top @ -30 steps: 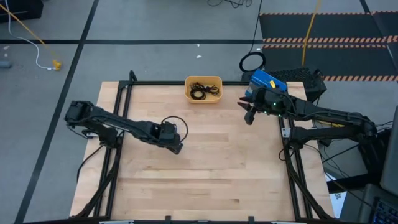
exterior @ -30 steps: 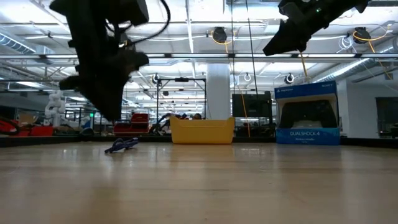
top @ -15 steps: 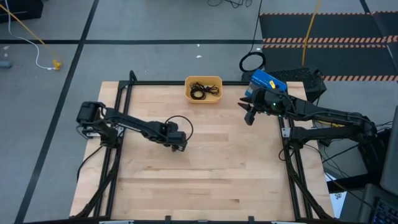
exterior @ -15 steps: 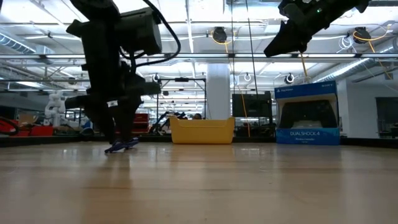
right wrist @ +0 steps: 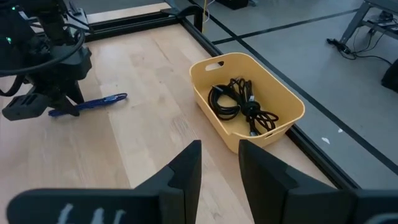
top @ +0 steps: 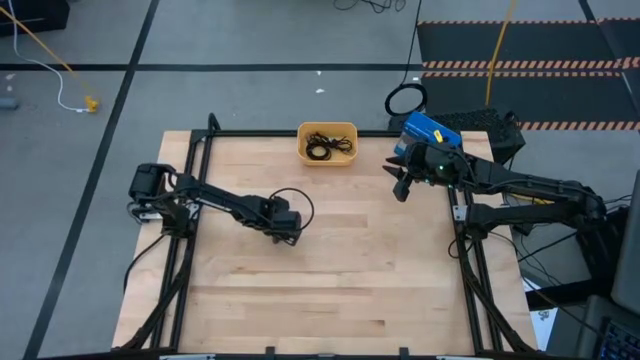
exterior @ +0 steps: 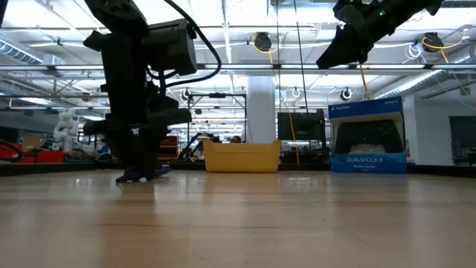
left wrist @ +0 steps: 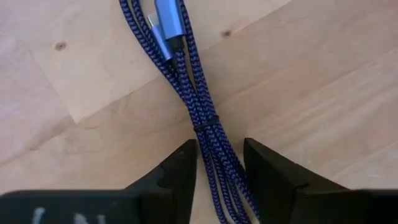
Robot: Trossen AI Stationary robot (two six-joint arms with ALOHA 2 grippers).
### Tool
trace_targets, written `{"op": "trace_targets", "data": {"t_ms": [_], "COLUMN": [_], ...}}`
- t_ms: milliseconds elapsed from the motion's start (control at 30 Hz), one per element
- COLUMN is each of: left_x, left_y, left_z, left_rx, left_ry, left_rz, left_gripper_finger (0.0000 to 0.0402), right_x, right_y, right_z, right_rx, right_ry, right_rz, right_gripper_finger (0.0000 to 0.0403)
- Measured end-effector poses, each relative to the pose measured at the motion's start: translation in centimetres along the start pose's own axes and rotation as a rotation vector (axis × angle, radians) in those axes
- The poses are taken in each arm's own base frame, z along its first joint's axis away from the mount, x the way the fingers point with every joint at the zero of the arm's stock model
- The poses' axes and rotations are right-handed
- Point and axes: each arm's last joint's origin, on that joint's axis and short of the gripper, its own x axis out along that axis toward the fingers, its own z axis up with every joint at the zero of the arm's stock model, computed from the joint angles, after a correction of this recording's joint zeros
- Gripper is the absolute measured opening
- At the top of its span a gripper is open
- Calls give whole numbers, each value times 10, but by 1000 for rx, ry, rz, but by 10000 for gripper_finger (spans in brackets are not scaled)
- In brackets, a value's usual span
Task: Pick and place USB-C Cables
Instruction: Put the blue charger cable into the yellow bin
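Note:
The purple-blue braided USB-C cable (left wrist: 198,102) lies flat on the wooden table, folded into a bundle with a thin tie round its middle. My left gripper (left wrist: 219,171) is down at the table, open, one finger on each side of the bundle just past the tie. It also shows in the low view (exterior: 137,173) and the high view (top: 290,238), where it hides the cable. Two black coiled cables (right wrist: 239,102) rest inside the yellow bin (top: 328,143). My right gripper (top: 402,186) hangs open and empty, high over the table's far right. My left gripper comes at the cable from above, pointing down, with its fingers (left wrist: 180,168) across the bundle. They stand close against both sides of it; I cannot tell whether they touch it. The cable lies on the table.
The yellow bin (exterior: 242,156) stands at the middle of the table's far edge. A blue DualShock box (top: 430,130) sits at the far right corner. A black frame rail runs along the table's sides. Bare wood stretches across the near half.
My left gripper has come down from above the table onto the purple-blue cable, moving slightly toward the right edge. Its fingers now stand at table height around the bundle. The right arm has kept still.

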Motion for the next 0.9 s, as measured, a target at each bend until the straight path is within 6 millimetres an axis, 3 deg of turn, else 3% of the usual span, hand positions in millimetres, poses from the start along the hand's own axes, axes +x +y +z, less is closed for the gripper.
{"op": "trace_targets", "data": {"t_ms": [467, 667, 900], "left_x": [1, -2, -27], "left_y": [1, 0, -9], "left_z": [5, 7, 25], "left_rx": [129, 184, 294], "left_ry": [-19, -35, -101], "left_rz": [-9, -20, -96], "left_gripper_finger": [30, 28, 37], "right_x": [0, 0, 1], "right_y": [0, 0, 0], "right_z": [0, 0, -1], "right_rx": [-1, -1, 1], "right_ry": [1, 1, -11], "right_rz": [0, 0, 6], "right_gripper_finger": [101, 101, 101]}}
